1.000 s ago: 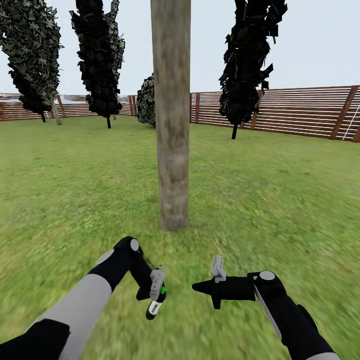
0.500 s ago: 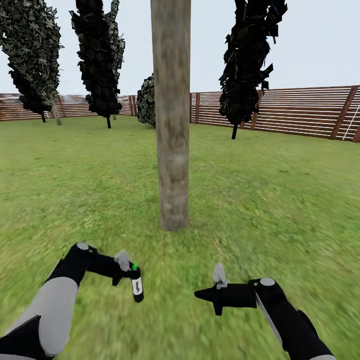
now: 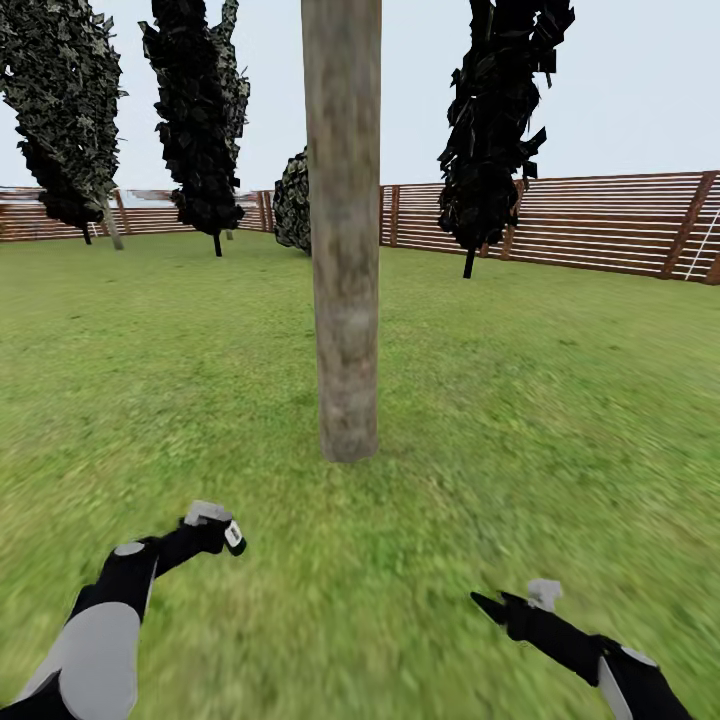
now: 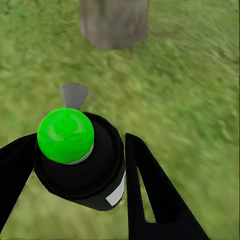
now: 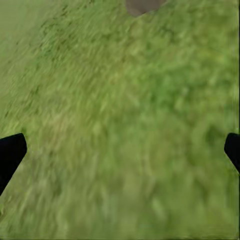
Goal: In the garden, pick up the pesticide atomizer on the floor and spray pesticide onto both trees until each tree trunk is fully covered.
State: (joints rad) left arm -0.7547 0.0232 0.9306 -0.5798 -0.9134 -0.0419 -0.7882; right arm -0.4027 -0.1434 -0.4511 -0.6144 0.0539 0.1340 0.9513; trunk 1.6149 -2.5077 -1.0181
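Head view: a tall, round grey-brown tree trunk with mottled bark (image 3: 346, 250) stands upright at 12 o'clock, its foot in the green grass lawn (image 3: 520, 400), with open grass all around it. A brown horizontal-slat wooden fence (image 3: 600, 225) bounds the lawn far off, from 10 to 2 o'clock, and dark narrow cypress-like trees (image 3: 200, 110) stand before it, well apart from the trunk. The left gripper (image 3: 225, 530) is low at 8 o'clock, reaching toward the trunk's foot but well short of it; a small black-and-white tip shows at its end. The right gripper (image 3: 500, 605) is low at 4 o'clock over bare grass; its finger spread cannot be told here.

Left wrist view: the small black pesticide atomizer with a round bright green top and a white label patch (image 4: 80, 155) sits clamped between the two black fingers (image 4: 150, 195), which press its sides. The trunk's foot (image 4: 115, 20) lies ahead across open grass.

Right wrist view: the two black fingertips (image 5: 10, 152) sit at opposite edges, spread wide, with nothing but blurred grass between them.
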